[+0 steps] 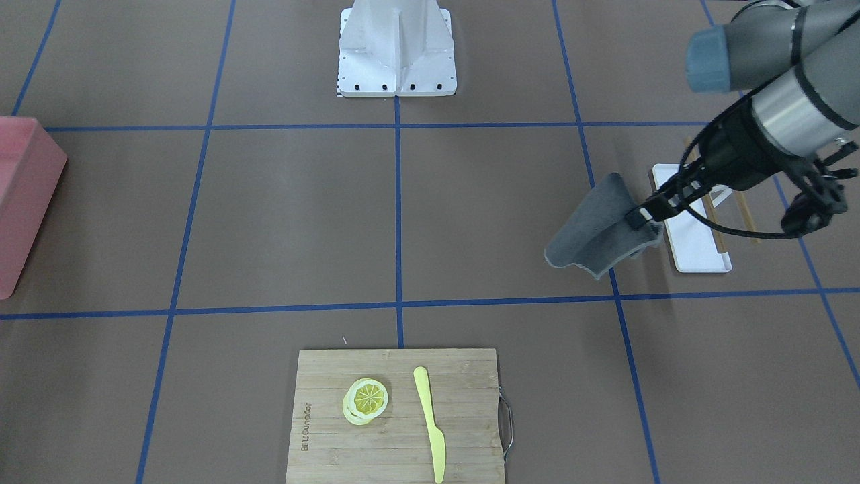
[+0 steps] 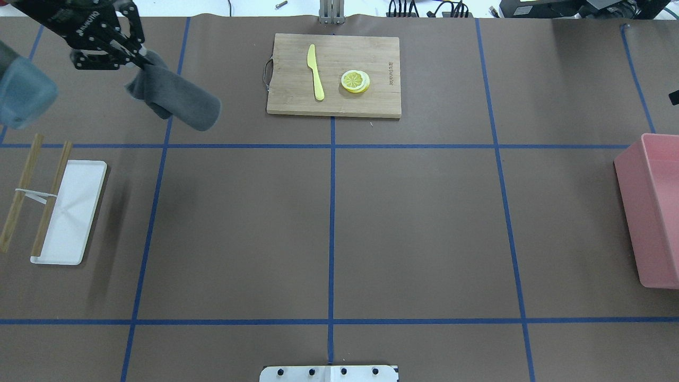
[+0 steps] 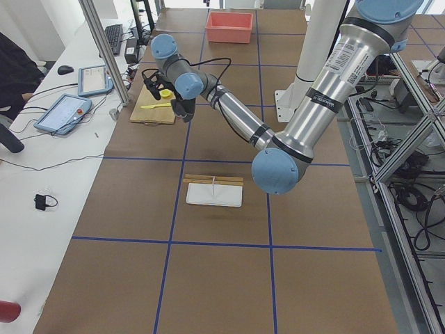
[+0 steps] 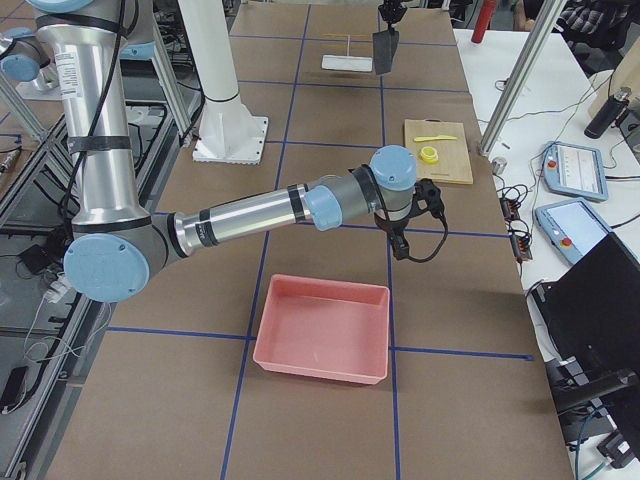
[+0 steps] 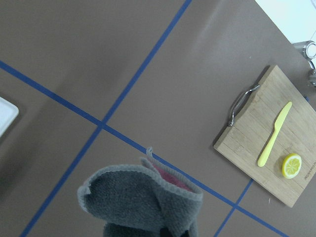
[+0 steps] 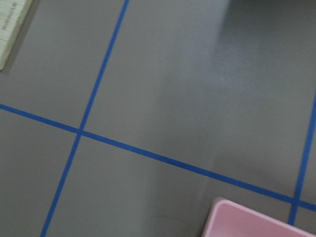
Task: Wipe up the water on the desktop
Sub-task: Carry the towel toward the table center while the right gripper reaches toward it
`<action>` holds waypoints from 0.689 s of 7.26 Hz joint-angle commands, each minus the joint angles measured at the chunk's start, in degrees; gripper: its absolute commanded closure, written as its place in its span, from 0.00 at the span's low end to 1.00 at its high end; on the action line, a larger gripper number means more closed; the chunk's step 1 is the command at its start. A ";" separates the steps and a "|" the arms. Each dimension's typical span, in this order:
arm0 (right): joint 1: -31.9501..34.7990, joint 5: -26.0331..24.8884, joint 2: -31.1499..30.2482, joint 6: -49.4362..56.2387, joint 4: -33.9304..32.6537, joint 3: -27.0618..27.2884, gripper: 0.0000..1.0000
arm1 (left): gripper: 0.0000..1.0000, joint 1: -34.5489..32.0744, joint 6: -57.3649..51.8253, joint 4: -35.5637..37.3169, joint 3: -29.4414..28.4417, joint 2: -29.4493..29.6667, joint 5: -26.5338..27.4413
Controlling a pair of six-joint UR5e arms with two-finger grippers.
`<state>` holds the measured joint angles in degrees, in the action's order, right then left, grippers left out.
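Observation:
The desktop [image 2: 414, 223] is a matte brown surface divided by blue tape lines; I see no water on it. My left gripper [image 2: 142, 57] is shut on a grey cloth [image 2: 177, 101] and holds it in the air over the far left of the desktop. The cloth hangs folded below the gripper [image 1: 643, 216] in the front view [image 1: 591, 235] and fills the bottom of the left wrist view [image 5: 143, 200]. My right gripper [image 4: 402, 245] shows only in the exterior right view, low over the desktop beside the pink bin; it is open.
A bamboo cutting board [image 2: 286, 95] with a yellow knife [image 2: 316, 71] and lemon slices [image 2: 355, 81] lies at the far middle. A white tray [image 2: 74, 223] with two wooden sticks [image 2: 50, 199] lies at the left. A pink bin [image 2: 655, 212] stands at the right edge.

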<state>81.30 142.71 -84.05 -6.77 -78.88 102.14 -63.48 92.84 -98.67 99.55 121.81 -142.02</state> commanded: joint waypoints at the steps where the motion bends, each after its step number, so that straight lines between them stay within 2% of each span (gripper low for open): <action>1: -7.09 0.72 6.15 -8.92 6.36 0.77 0.00 | 1.00 6.68 8.29 -0.03 -0.67 5.26 5.42; 2: -10.78 1.60 7.84 -9.22 7.58 1.91 0.00 | 1.00 8.10 10.58 -0.03 -1.11 7.11 6.57; 4: -14.75 -1.81 8.12 -10.01 17.65 3.85 0.00 | 1.00 11.78 16.64 -0.12 -3.56 12.20 9.55; 5: -17.90 -4.43 8.81 -15.23 20.05 4.90 0.00 | 1.00 13.80 18.84 -0.81 -3.92 13.18 11.66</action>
<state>66.90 140.83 -75.93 -17.81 -62.99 105.94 -52.15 108.55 -98.95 96.42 133.04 -132.88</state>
